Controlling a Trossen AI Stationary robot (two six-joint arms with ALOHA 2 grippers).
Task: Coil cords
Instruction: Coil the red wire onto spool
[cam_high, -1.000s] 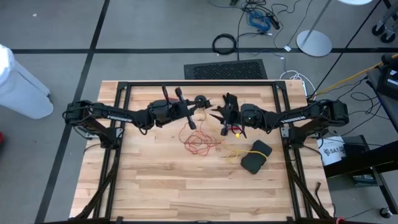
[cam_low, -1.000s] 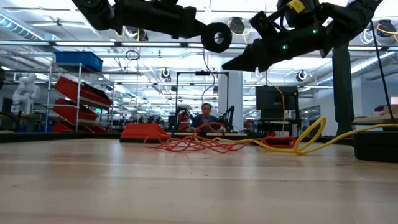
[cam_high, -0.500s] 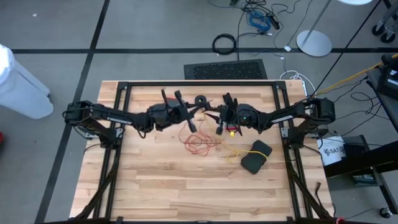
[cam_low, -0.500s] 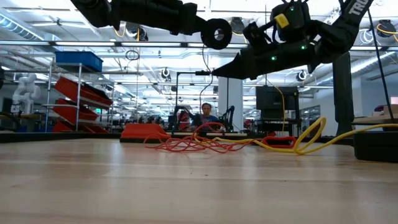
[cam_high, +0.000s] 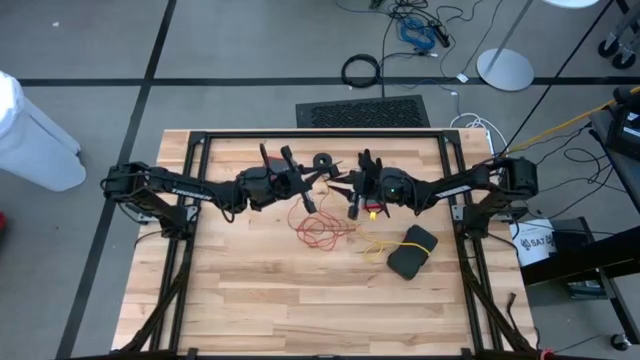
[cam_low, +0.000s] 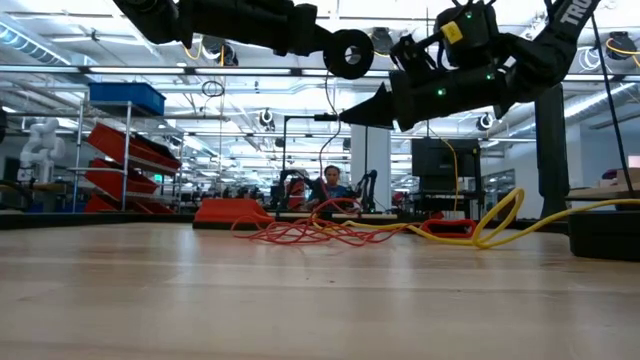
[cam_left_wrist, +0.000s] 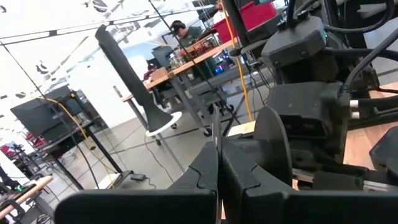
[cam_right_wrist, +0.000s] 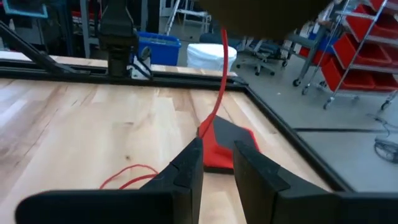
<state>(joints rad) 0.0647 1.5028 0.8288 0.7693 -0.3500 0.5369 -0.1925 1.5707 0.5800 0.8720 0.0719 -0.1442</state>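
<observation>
Tangled thin red-orange cord lies mid-frame on the wooden table, thin yellow cord beside it. Above, left gripper is pressed together, apparently on a small black reel. Right gripper, jaws slightly apart, the red strand beyond the fingertips. Risk: strand slips free, or snags the tangle.

Overhead looks straight down; table-level looks across; both share the red-orange cord.

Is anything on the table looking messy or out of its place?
Yes. The red-orange cord lies in a loose tangle at the table's middle, not coiled, and the yellow cord sprawls beside the black pouch.
</observation>
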